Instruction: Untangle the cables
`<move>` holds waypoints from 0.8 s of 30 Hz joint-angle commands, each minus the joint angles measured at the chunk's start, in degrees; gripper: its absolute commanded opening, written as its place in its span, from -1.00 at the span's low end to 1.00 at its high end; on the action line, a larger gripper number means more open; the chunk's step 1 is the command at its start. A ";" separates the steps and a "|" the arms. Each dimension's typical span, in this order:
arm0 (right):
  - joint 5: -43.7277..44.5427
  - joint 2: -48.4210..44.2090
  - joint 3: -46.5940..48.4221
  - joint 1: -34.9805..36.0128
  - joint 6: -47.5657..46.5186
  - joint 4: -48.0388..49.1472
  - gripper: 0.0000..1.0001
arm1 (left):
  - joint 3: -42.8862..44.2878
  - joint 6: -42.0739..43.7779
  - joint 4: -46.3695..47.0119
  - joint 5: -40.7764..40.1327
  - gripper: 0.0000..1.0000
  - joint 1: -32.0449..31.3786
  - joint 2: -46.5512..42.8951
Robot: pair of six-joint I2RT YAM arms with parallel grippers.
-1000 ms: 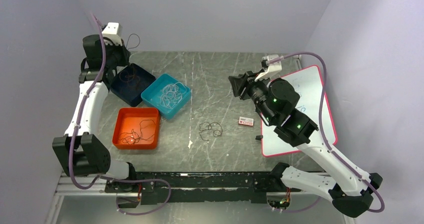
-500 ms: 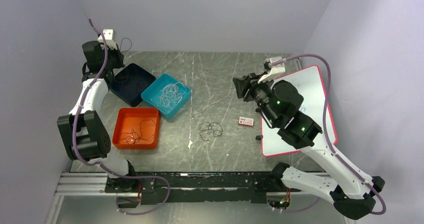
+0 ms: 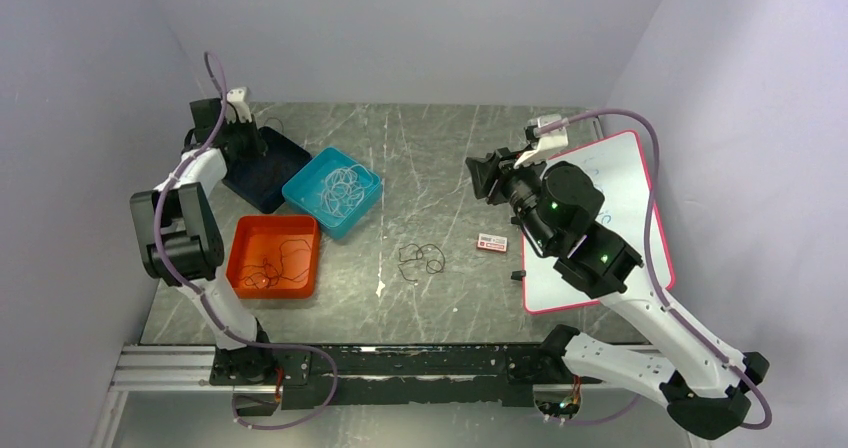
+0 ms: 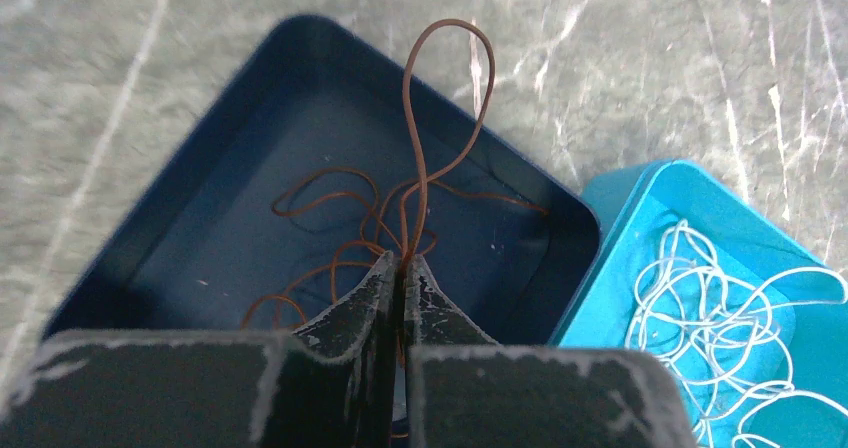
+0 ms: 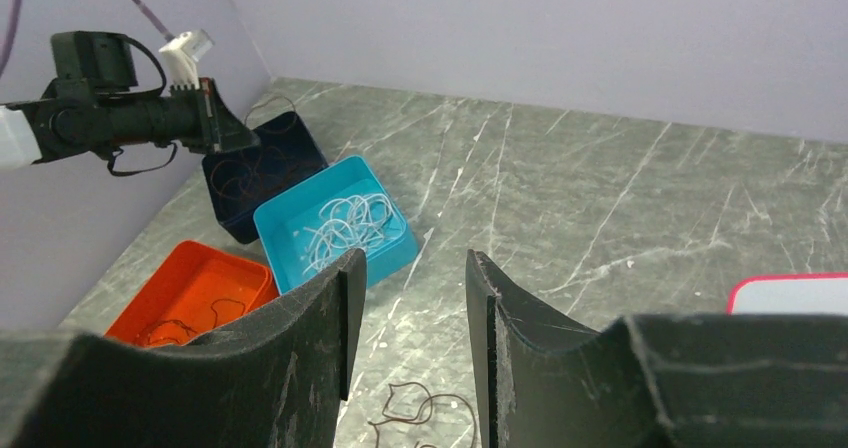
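Observation:
My left gripper point(image 4: 400, 259) is shut on a thin brown cable point(image 4: 412, 118) whose loop stands up over the dark blue tray point(image 4: 200, 228); more brown strands lie in that tray. From above, the left gripper point(image 3: 258, 142) hangs over the dark blue tray point(image 3: 262, 183). Whitish cables point(image 3: 342, 186) fill the teal tray point(image 3: 362, 211). Dark cables point(image 3: 272, 266) lie in the orange tray point(image 3: 245, 236). A small dark tangle of cables point(image 3: 420, 259) rests on the table, below my open, empty right gripper point(image 5: 405, 268), which is raised at mid-right point(image 3: 480, 174).
A red-edged whiteboard point(image 3: 610, 208) lies on the table's right side under the right arm. A small white and red block point(image 3: 492, 242) and a tiny black piece point(image 3: 517, 275) sit left of it. Walls close in the left, back and right.
The left arm has moved mostly down near the table's back-left corner, lowering the gripped brown cable toward the dark blue tray. The right arm has barely shifted.

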 commanded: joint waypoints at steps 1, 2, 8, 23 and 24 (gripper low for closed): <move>0.08 0.14 -0.37 -0.20 -1.29 0.57 -0.10 | 4.27 -1.80 -7.11 3.17 -0.86 0.30 3.56; 0.09 0.11 -0.44 -0.23 -1.29 0.69 -0.10 | 5.58 -2.03 -9.13 2.60 -0.86 0.31 4.88; 0.04 -0.22 -1.05 -0.16 -1.11 1.45 -0.10 | 11.82 -1.59 -18.46 1.87 -0.85 0.30 11.36; -0.60 -0.33 -0.71 -0.19 -0.71 1.01 -0.09 | 13.08 -1.91 -20.70 1.05 -0.19 -0.09 11.33; -0.64 -0.24 -0.72 -0.16 -0.68 1.08 -0.09 | 13.01 -1.94 -20.46 0.89 -0.15 -0.08 10.58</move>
